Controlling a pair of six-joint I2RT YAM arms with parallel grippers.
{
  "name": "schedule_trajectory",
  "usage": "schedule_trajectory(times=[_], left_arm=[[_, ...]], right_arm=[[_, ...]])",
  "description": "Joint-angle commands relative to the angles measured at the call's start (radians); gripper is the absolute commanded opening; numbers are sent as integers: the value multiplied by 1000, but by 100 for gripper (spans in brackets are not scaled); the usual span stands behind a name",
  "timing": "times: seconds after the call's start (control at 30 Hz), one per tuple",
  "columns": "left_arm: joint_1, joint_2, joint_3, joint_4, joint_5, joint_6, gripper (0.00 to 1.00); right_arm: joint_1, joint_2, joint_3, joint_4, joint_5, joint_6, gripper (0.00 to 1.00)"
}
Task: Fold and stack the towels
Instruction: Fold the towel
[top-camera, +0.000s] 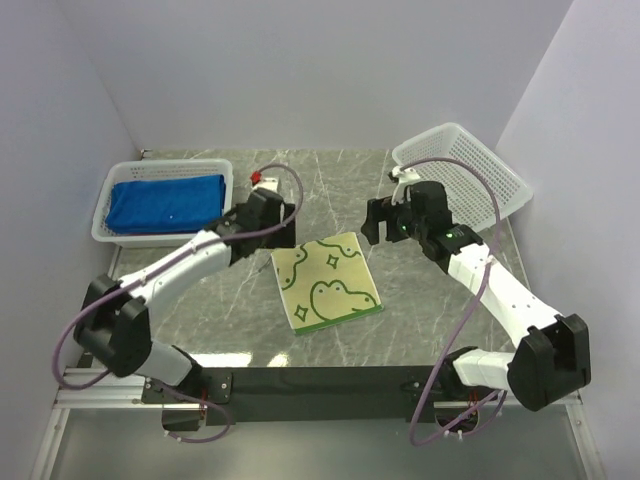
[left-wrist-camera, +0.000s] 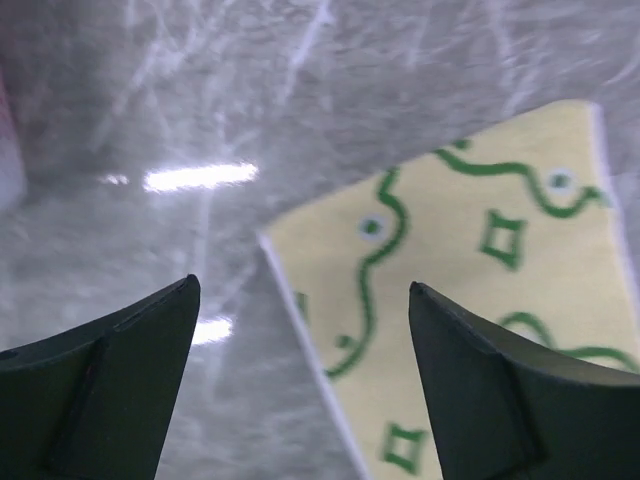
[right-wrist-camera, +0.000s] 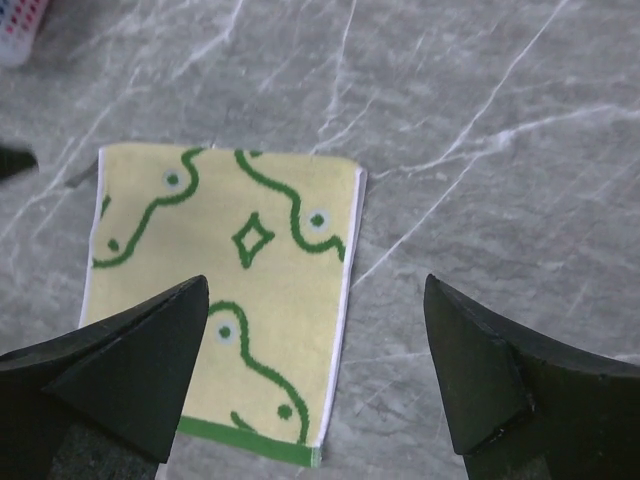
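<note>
A pale yellow towel (top-camera: 328, 282) with green motifs lies folded flat on the marble table, between the two arms. My left gripper (top-camera: 283, 232) hovers over its far left corner, open and empty; in the left wrist view the towel (left-wrist-camera: 470, 290) shows between and beyond the fingertips (left-wrist-camera: 170, 330). My right gripper (top-camera: 378, 222) hangs open and empty above the far right corner; the right wrist view shows the towel (right-wrist-camera: 230, 300) with its green edge strip below the left finger. A folded royal blue towel (top-camera: 165, 203) fills the left basket.
A white lattice basket (top-camera: 110, 232) at the far left holds the blue towel. A second white basket (top-camera: 470, 170) leans tilted at the far right, against the wall. Grey walls close in the table on three sides.
</note>
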Motion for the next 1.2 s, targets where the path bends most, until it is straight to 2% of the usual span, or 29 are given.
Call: schedule_trajectory(times=[0.0, 0.17, 0.2, 0.3, 0.4, 0.6, 0.87, 1.17], left_arm=[[74, 95, 104, -64, 137, 307, 92], [158, 265, 223, -117, 247, 446, 88], [172, 287, 260, -124, 286, 460, 83], [209, 357, 322, -169, 332, 512, 77], [220, 428, 386, -239, 380, 602, 71], [220, 512, 448, -322, 461, 667, 59], [221, 554, 435, -351, 489, 710, 56], [220, 624, 497, -430, 531, 745, 50]], right_arm=[[-2, 15, 8, -36, -57, -59, 93], [4, -12, -17, -64, -59, -61, 94], [11, -28, -20, -66, -56, -59, 94], [57, -46, -26, -78, -10, -67, 94], [103, -57, -33, -92, 68, -82, 94], [142, -60, -46, -90, 107, -88, 94], [169, -42, -46, -95, 130, -94, 94], [200, -23, -44, -109, 167, -96, 93]])
